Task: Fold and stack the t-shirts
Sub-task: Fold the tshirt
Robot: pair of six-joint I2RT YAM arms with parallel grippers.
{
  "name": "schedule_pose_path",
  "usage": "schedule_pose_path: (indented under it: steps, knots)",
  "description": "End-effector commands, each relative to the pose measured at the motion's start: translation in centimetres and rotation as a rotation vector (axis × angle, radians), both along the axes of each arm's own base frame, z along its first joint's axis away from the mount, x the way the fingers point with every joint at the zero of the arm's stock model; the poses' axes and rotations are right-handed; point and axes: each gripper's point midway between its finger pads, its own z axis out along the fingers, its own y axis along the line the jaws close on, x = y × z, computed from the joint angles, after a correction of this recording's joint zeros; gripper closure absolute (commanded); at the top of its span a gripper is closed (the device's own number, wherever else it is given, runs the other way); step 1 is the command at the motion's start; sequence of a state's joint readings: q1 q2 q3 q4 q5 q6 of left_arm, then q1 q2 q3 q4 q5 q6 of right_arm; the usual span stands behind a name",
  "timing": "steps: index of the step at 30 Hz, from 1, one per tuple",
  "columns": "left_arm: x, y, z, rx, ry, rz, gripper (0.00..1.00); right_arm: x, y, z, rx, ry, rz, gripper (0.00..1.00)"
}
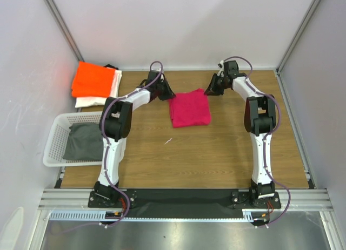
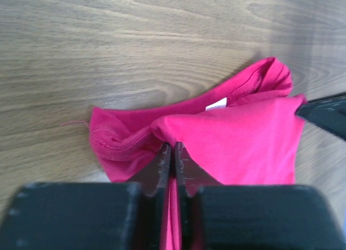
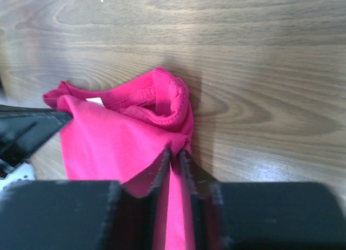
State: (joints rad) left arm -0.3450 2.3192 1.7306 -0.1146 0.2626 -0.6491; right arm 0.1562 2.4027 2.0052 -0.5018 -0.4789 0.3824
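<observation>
A magenta-pink t-shirt (image 1: 189, 109) lies partly folded at the middle back of the wooden table. My left gripper (image 1: 165, 93) is at its far left corner, shut on the pink cloth (image 2: 243, 136); cloth shows pinched between the fingertips (image 2: 164, 158). My right gripper (image 1: 210, 91) is at the far right corner, shut on the same t-shirt (image 3: 108, 142), cloth running between its fingers (image 3: 165, 161). The collar and white label (image 2: 216, 104) face the far edge. A folded orange t-shirt (image 1: 94, 80) rests on a folded white t-shirt (image 1: 92, 101) at the back left.
A white lattice basket (image 1: 54, 147) with a grey garment (image 1: 85, 142) in it stands at the left edge. White walls close the back and sides. Bare wood table (image 1: 216, 153) extends in front of the pink t-shirt.
</observation>
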Motion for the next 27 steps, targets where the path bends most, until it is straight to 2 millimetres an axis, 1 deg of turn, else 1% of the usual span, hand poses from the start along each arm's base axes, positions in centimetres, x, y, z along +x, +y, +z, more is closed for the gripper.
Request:
schedule_pose_path:
  steps: [1, 3, 4, 6, 7, 8, 10, 12, 13, 14, 15, 17, 22, 23, 24, 25, 27]
  knots:
    - [1.2, -1.0, 2.7, -0.044, -0.086, -0.005, 1.0, 1.1, 0.5, 1.2, -0.002, -0.061, 0.016, 0.87]
    - [1.2, -0.9, 3.0, -0.046, -0.098, -0.002, 1.0, 1.2, 0.6, 1.2, 0.0, -0.066, 0.019, 0.97]
    - [1.3, -0.9, 3.6, -0.052, -0.116, -0.001, 0.99, 1.1, 0.7, 1.2, 0.001, -0.063, 0.022, 1.0]
    - [1.2, -0.7, 3.8, -0.05, -0.119, 0.008, 1.0, 1.2, 0.7, 1.4, 0.003, -0.068, 0.021, 1.0]
    - [0.8, -0.5, 4.5, -0.05, -0.127, 0.01, 1.0, 1.3, 0.6, 1.7, 0.004, -0.076, 0.02, 1.0]
    - [1.1, -0.6, 5.3, -0.06, -0.159, 0.014, 1.0, 1.1, 0.7, 1.7, 0.001, -0.074, 0.022, 1.0]
    - [1.2, -0.3, 7.2, -0.067, -0.198, 0.032, 1.0, 1.4, 0.7, 2.6, 0.003, -0.106, 0.023, 1.0]
    - [0.9, 0.2, 8.0, -0.071, -0.207, 0.054, 1.0, 1.5, 0.8, 3.2, 0.009, -0.122, 0.028, 1.0]
    - [0.4, 0.4, 7.7, -0.073, -0.2, 0.061, 1.0, 1.5, 0.9, 3.4, 0.013, -0.127, 0.03, 1.0]
    - [0.2, 0.4, 8.9, -0.086, -0.219, 0.066, 1.0, 1.5, 1.0, 3.8, 0.018, -0.131, 0.03, 1.0]
    - [0.2, 0.3, 9.6, -0.101, -0.237, 0.071, 0.99, 1.5, 1.1, 4.0, 0.019, -0.137, 0.032, 1.0]
    - [-0.1, 0.5, 10.2, -0.111, -0.247, 0.078, 1.0, 1.5, 1.2, 4.8, 0.025, -0.152, 0.034, 1.0]
    - [-0.2, 1.0, 10.5, -0.098, -0.249, 0.095, 1.0, 1.6, 2.2, 6.0, 0.049, -0.199, 0.059, 1.0]
    - [-0.3, 1.2, 10.2, -0.092, -0.241, 0.106, 1.0, 1.5, 2.5, 6.4, 0.057, -0.208, 0.069, 1.0]
    - [-0.3, 1.4, 10.4, -0.094, -0.242, 0.116, 1.0, 1.7, 2.6, 6.6, 0.059, -0.221, 0.074, 1.0]
    - [-0.5, 1.6, 9.9, -0.089, -0.232, 0.123, 1.0, 1.6, 2.9, 6.7, 0.065, -0.225, 0.083, 1.0]
    - [-0.6, 2.0, 9.7, -0.085, -0.222, 0.146, 1.0, 1.7, 3.3, 6.7, 0.07, -0.234, 0.093, 1.0]
